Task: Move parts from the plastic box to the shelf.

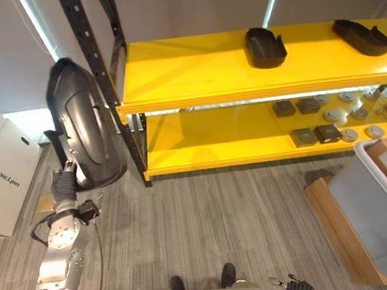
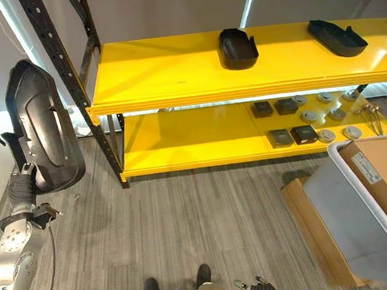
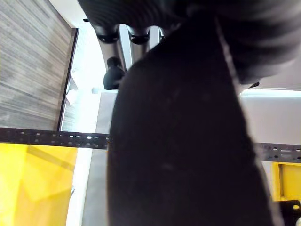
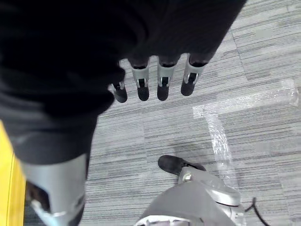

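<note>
Left hand [image 1: 66, 180] gripped a large black part [image 1: 83, 124] by its lower end, holding it upright above the hand, left of the yellow shelf [image 1: 194, 77], probably to clear the post. Right hand [image 4: 155, 82] hung relaxed over the floor, fingers straight, holding nothing.

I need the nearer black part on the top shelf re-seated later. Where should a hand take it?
By its raised side wall, from the front. The black part lies open side up on the top shelf, with bare shelf in front of it, so the fingers can hook over the rim.
</note>
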Robot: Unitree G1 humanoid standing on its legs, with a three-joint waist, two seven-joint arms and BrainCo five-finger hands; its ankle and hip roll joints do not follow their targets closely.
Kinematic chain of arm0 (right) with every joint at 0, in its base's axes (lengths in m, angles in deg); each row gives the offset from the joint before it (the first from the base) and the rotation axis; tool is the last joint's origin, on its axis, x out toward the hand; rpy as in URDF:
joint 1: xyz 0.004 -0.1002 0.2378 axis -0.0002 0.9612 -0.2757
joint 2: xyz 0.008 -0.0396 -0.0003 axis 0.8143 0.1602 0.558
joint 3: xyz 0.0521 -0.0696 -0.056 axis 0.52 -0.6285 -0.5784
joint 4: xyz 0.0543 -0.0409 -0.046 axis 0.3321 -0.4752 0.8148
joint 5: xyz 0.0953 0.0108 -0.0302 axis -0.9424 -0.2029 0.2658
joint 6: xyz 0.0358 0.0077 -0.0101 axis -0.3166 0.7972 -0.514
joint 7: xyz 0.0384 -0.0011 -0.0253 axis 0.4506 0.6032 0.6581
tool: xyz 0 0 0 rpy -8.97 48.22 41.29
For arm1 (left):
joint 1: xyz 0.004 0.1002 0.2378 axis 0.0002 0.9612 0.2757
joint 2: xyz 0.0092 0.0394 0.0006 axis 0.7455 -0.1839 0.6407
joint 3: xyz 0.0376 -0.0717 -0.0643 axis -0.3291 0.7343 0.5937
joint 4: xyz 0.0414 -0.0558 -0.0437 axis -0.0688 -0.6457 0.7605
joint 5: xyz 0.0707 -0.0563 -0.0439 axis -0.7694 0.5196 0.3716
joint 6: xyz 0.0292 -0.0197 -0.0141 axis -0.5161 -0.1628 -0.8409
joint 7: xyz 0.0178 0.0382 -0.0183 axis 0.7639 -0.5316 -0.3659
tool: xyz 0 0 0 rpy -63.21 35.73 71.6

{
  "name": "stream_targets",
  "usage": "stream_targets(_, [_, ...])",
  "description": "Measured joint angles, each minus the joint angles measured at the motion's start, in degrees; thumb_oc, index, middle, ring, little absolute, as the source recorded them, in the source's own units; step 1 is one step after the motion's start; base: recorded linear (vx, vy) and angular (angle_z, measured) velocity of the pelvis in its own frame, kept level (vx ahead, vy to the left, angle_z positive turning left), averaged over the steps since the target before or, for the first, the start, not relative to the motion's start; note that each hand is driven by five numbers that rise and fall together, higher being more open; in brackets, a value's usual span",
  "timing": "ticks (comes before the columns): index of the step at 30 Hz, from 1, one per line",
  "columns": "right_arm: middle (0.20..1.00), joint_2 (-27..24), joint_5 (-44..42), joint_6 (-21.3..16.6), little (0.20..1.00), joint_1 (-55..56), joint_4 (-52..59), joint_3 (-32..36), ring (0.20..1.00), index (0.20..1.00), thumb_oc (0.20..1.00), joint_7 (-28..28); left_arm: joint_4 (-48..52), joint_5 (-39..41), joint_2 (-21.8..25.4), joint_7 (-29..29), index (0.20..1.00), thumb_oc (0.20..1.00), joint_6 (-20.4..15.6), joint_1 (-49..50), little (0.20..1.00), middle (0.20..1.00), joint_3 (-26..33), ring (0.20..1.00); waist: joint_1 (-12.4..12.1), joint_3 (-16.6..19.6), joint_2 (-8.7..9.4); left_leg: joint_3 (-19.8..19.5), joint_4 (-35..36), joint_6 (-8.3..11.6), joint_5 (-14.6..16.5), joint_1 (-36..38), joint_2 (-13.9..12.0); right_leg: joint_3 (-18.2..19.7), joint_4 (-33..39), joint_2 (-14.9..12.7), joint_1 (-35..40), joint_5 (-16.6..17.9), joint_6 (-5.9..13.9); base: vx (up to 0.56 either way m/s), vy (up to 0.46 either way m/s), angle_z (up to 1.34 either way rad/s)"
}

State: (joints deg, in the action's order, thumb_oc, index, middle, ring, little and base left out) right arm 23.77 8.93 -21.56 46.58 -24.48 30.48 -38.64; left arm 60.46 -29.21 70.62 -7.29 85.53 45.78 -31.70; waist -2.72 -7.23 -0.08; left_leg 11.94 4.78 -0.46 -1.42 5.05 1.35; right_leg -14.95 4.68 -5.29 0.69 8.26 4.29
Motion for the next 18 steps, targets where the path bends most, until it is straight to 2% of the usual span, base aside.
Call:
stream_targets(2, [1.000, -0.03, -0.05, 0.14, 1.000, 0.41, 0.13, -0.10, 1.000, 1.000, 1.000, 3.54, 0.00, 0.03, 0.00, 0.02, 0.200, 0.200, 0.01, 0.03, 0.200, 0.200, 0.04, 0.200, -0.39, 0.20, -0.26, -0.08, -0.31, 0.01, -0.08, 0.00, -0.07, -0.05, -0.01, 0.04, 0.05, 0.01, -0.05, 0.01, 0.019, 0.00])
stream_targets(6, [1.000, 0.22, -2.29, -1.08, 1.000, 0.34, -2.24, 1.53, 1.000, 1.000, 1.000, 3.47, -1.55, -0.23, -0.46, -1.75, 0.200, 0.200, -0.49, 0.56, 0.200, 0.200, -2.97, 0.200, 0.34, 1.32, -0.84, 0.46, 0.08, 0.18, -0.11, -1.32, 0.28, -1.40, -0.02, -0.52, -1.08, 0.28, -0.26, 0.01, 0.113, 0.05])
stream_targets(10, [1.000, 0.34, -3.98, -0.72, 1.000, 0.39, -2.10, 2.69, 1.000, 1.000, 1.000, 3.44, -2.76, -0.21, -0.44, -1.23, 0.200, 0.200, -0.48, 1.97, 0.200, 0.200, -3.26, 0.200, 1.34, 1.35, -1.01, 0.84, 0.07, 0.04, -0.02, -1.25, 0.42, -1.13, -0.02, -0.65, -1.25, 0.31, -0.19, 0.04, 0.123, -0.03])
stream_targets(14, [1.000, 0.50, -4.45, -0.40, 1.000, 0.88, -2.00, 3.64, 1.000, 1.000, 1.000, 3.40, -2.63, -0.38, -0.43, -0.48, 0.200, 0.200, -0.48, 1.90, 0.200, 0.200, -3.12, 0.200, 1.36, 1.29, -1.08, 1.63, 0.07, -0.08, 0.10, -0.90, 0.38, -0.62, -0.05, -0.66, -1.27, 0.33, -0.09, 0.08, 0.082, -0.11])
stream_targets(17, [1.000, 0.58, -6.75, -0.46, 1.000, 0.87, -1.54, 3.95, 1.000, 1.000, 1.000, 3.20, -2.59, -4.29, -0.29, 0.31, 0.200, 0.200, -0.48, 1.46, 0.200, 0.200, -3.07, 0.200, 1.73, 0.39, -1.38, 2.59, 0.07, -0.55, 0.31, 0.08, 0.22, 0.19, -5.46, -1.00, -3.28, -1.72, 0.29, 0.04, 0.094, -0.18])
stream_targets(18, [1.000, 0.60, -6.84, -0.49, 1.000, 0.86, -1.44, 3.98, 1.000, 1.000, 1.000, 2.95, -2.50, -5.62, -0.09, 0.59, 0.200, 0.200, -0.54, 1.02, 0.200, 0.200, -3.12, 0.200, 2.28, 0.16, -1.12, 3.02, 0.05, -1.27, 0.75, 0.16, 0.75, 0.61, -8.56, -1.41, -4.96, -2.20, 0.90, 0.08, 0.160, -0.27])
